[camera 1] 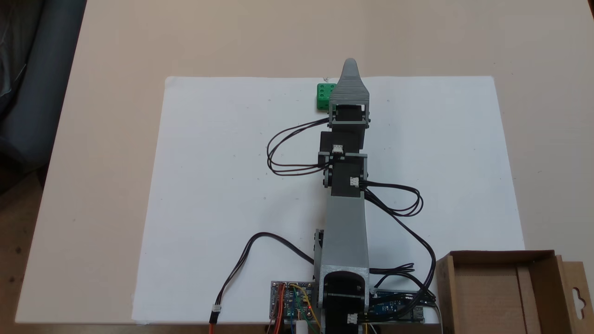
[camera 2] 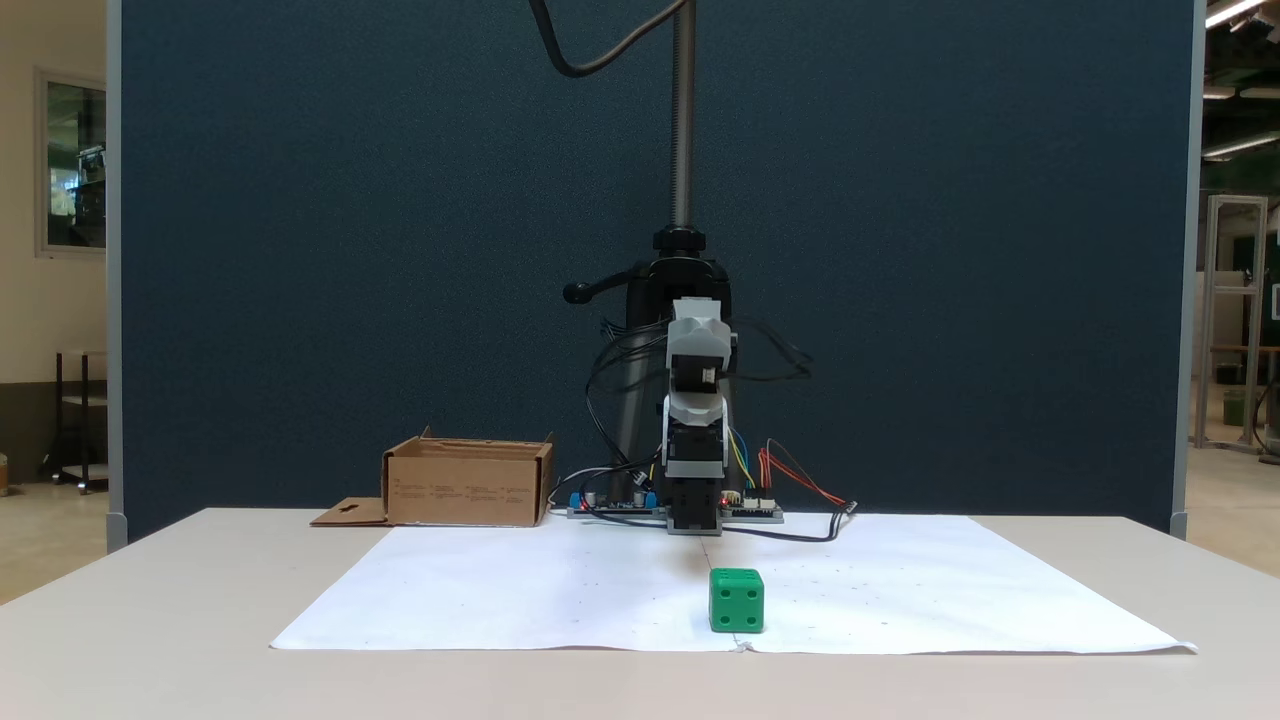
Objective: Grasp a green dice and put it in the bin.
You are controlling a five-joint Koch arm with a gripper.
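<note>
One green dice (camera 1: 326, 96) is all I've got to worry about, and going left to right in the top-down fixed view it goes: dice first, then my gripper (camera 1: 350, 65) just beside it on the right. The dice sits on the white paper sheet (camera 1: 222, 195) near its far edge, partly tucked behind my grey wrist housing in that view. My tip pokes out past the dice, beyond the paper's far edge, so I'd say I've overshot a bit and I'm off to one side too.

From the front-facing fixed view things flip: the bin (camera 2: 468, 485) is way over on the left at the back of the table, then my arm in the middle, then the dice (camera 2: 737, 600) down front, slightly right of my centre line and flat on the paper. I'm up above it, not touching.

Honest bit: can't tell whether my jaws are apart or together. Both cameras line them up so I only get one pointed tip.

The dice is a cube, so no long axis to fuss about. My guess is the next move is a small swing toward the dice, pull back a touch, then drop. The bin (camera 1: 506, 292) is well apart, back by my base.
</note>
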